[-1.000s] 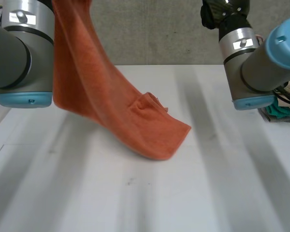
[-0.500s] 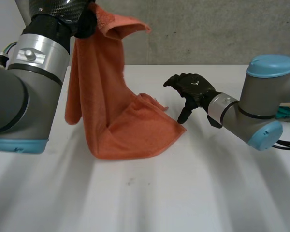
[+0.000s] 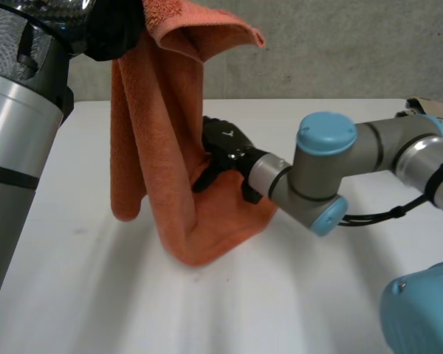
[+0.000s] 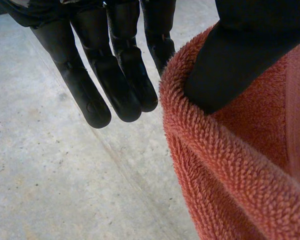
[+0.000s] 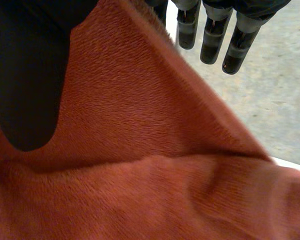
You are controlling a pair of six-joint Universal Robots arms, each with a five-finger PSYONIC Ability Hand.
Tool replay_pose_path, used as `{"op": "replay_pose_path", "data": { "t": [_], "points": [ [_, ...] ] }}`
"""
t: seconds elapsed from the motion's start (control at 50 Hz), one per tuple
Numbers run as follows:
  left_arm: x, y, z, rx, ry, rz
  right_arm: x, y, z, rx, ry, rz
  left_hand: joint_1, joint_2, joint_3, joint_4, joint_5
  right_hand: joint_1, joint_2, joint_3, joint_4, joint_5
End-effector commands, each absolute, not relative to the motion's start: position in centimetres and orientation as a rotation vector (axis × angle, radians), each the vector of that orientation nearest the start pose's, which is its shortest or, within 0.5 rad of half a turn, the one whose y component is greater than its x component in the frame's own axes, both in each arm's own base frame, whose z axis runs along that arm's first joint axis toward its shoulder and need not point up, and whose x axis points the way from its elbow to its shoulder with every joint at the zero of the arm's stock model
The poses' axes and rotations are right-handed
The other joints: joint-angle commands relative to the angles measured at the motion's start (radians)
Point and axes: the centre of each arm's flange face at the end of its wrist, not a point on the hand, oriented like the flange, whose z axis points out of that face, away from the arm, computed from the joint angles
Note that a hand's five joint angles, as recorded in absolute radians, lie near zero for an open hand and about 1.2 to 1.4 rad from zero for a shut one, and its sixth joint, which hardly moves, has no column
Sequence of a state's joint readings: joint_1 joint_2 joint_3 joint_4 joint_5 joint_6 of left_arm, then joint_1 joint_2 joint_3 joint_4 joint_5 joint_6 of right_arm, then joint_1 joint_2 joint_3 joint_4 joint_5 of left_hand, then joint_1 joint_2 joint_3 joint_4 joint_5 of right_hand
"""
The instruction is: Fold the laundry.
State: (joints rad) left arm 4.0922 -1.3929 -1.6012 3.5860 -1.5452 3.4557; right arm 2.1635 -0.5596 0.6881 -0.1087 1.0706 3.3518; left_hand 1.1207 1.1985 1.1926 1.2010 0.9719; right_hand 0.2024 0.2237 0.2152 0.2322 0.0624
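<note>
Orange terry towel (image 3: 162, 147) hangs from L hand (image 3: 114, 33), low end on white table (image 3: 81, 295). R hand (image 3: 221, 141) touches its right side.

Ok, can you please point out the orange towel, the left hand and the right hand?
orange towel (image 3: 170, 155), head view, on its hanging middle part.
left hand (image 4: 112, 75), left wrist view, on a straight finger.
right hand (image 3: 225, 141), head view, on the back of the hand.

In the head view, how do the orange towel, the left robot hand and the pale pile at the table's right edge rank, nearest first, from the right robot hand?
1. The orange towel, touching the right robot hand.
2. The left robot hand, raised at the left, holding the towel's top.
3. The pale pile, far right, at the edge of the table.
</note>
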Motion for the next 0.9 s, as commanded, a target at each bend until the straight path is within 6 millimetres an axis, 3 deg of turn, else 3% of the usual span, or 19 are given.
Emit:
{"op": "replay_pose_path", "data": {
  "t": [0.02, 0.12, 0.14, 0.16, 0.2, 0.28, 0.34, 0.42, 0.44, 0.54, 0.58, 0.66, 0.72, 0.8, 0.84, 0.88, 0.9],
  "points": [
    [-27.6, -15.9, 40.1, 0.762, 1.44, -3.009, 43.6, -31.1, 16.2, -0.704, 1.586, -1.427, 0.276, 0.198, 0.204, 0.195, 0.25, 1.192, 1.17, 1.179, 1.162, 1.157],
    [-27.3, -16.9, 39.8, 0.731, 1.456, -2.977, 41.1, -34.4, 18.5, -0.532, 1.654, -1.66, 0.276, 0.198, 0.204, 0.195, 0.25, 1.194, 1.173, 1.181, 1.164, 1.159],
    [-27.2, -17.3, 39.6, 0.722, 1.459, -2.967, 40.2, -35.2, 19.3, -0.509, 1.665, -1.715, 0.276, 0.198, 0.204, 0.195, 0.25, 1.194, 1.173, 1.181, 1.164, 1.159],
    [-27.1, -17.7, 39.5, 0.712, 1.465, -2.955, 38.1, -36.7, 21.4, -0.484, 1.679, -1.84, 0.276, 0.198, 0.204, 0.195, 0.25, 1.194, 1.173, 1.181, 1.164, 1.159],
    [-26.7, -19.4, 38.7, 0.687, 1.497, -2.901, 36.0, -37.7, 23.4, -0.504, 1.681, -1.952, 0.276, 0.198, 0.204, 0.195, 0.25, 1.194, 1.173, 1.181, 1.164, 1.159],
    [-25.4, -23.1, 37.0, 0.607, 1.563, -2.787, 32.2, -37.5, 28.1, -0.682, 1.658, -2.187, 0.276, 0.198, 0.204, 0.195, 0.25, 1.194, 1.173, 1.181, 1.164, 1.159],
    [-25.1, -24.9, 35.5, 0.572, 1.62, -2.719, 30.9, -35.3, 30.6, -0.86, 1.635, -2.291, 0.276, 0.198, 0.204, 0.195, 0.25, 1.194, 1.173, 1.181, 1.164, 1.159],
    [-25.3, -26.7, 32.5, 0.566, 1.733, -2.612, 29.5, -32.3, 29.8, -1.056, 1.74, -2.232, 0.276, 0.198, 0.204, 0.195, 0.25, 1.194, 1.173, 1.181, 1.164, 1.159],
    [-25.5, -27.4, 30.9, 0.578, 1.792, -2.562, 29.3, -31.6, 29.5, -1.086, 1.776, -2.2, 0.276, 0.198, 0.204, 0.195, 0.25, 1.194, 1.173, 1.181, 1.164, 1.159],
    [-26.4, -28.9, 25.2, 0.642, 1.979, -2.385, 27.9, -28.1, 26.3, -1.292, 2.026, -1.896, 0.276, 0.198, 0.204, 0.195, 0.25, 1.194, 1.173, 1.181, 1.164, 1.159],
    [-27.4, -29.0, 22.6, 0.699, 2.062, -2.311, 27.7, -27.5, 25.2, -1.354, 2.079, -1.805, 0.276, 0.198, 0.204, 0.195, 0.25, 1.194, 1.173, 1.181, 1.164, 1.159],
    [-29.5, -29.6, 19.9, 0.774, 2.124, -2.259, 27.7, -28.0, 22.4, -1.504, 2.158, -1.701, 0.276, 0.198, 0.204, 0.195, 0.25, 1.194, 1.173, 1.181, 1.164, 1.159],
    [-30.3, -30.8, 19.3, 0.769, 2.116, -2.264, 28.2, -30.2, 21.5, -1.554, 2.184, -1.793, 0.276, 0.198, 0.204, 0.195, 0.25, 1.194, 1.173, 1.181, 1.164, 1.159],
    [-31.4, -33.4, 20.7, 0.707, 2.037, -2.35, 29.0, -33.8, 22.0, -1.509, 2.167, -2.044, 0.276, 0.198, 0.204, 0.195, 0.25, 1.194, 1.173, 1.181, 1.164, 1.159],
    [-32.2, -34.8, 22.7, 0.666, 1.952, -2.442, 29.4, -35.3, 22.8, -1.463, 2.114, -2.179, 0.276, 0.198, 0.204, 0.195, 0.25, 1.194, 1.173, 1.181, 1.164, 1.159],
    [-32.5, -35.7, 24.4, 0.63, 1.886, -2.508, 30.2, -37.4, 24.9, -1.357, 1.96, -2.425, 0.276, 0.198, 0.204, 0.195, 0.25, 1.194, 1.173, 1.181, 1.164, 1.159],
    [-32.8, -36.4, 26.5, 0.591, 1.809, -2.58, 30.4, -38.0, 25.9, -1.314, 1.897, -2.513, 0.276, 0.198, 0.204, 0.195, 0.25, 1.194, 1.173, 1.181, 1.164, 1.159]
  ]
}}
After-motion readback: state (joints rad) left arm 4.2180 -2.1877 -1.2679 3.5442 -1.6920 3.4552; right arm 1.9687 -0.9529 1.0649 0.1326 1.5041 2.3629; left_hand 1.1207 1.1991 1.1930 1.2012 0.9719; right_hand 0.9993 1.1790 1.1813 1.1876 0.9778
